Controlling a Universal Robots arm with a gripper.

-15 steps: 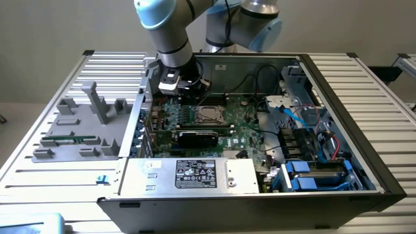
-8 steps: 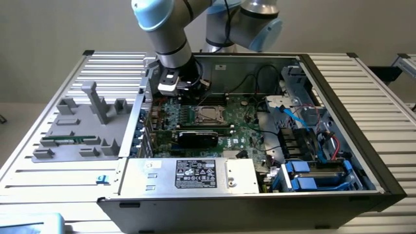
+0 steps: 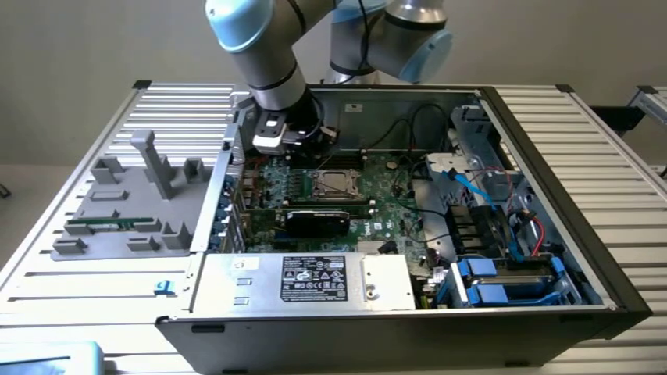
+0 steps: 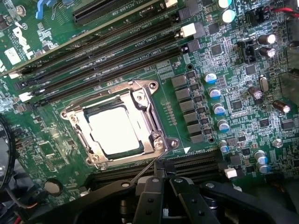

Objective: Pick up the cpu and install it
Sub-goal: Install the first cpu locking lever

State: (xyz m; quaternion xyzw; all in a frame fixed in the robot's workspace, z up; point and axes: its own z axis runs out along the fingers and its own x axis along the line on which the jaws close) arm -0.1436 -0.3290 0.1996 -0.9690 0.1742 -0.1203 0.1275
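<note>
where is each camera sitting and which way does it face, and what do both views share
Exterior view: off the arm, above the open computer case, looking down into it; the arm and gripper show over the motherboard.
Wrist view: on the wrist, facing the motherboard closely; the shut gripper shows beside the socket.
Shared: the cpu seated in its socket, and the gripper.

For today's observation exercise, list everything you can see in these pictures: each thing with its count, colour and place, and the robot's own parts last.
computer case: one, black, open on the slatted table.
circuit board: one, green, on the case floor.
cpu: one, pale silver, seated in the metal socket frame.
graphics card: one, black, below the socket in the exterior view.
power supply: one, silver, at the case's near edge.
grey holder: one, at the exterior view's left, outside the case.
arm: one, blue and silver, reaching into the case.
pincer: one, black, shut, beside the socket.
</note>
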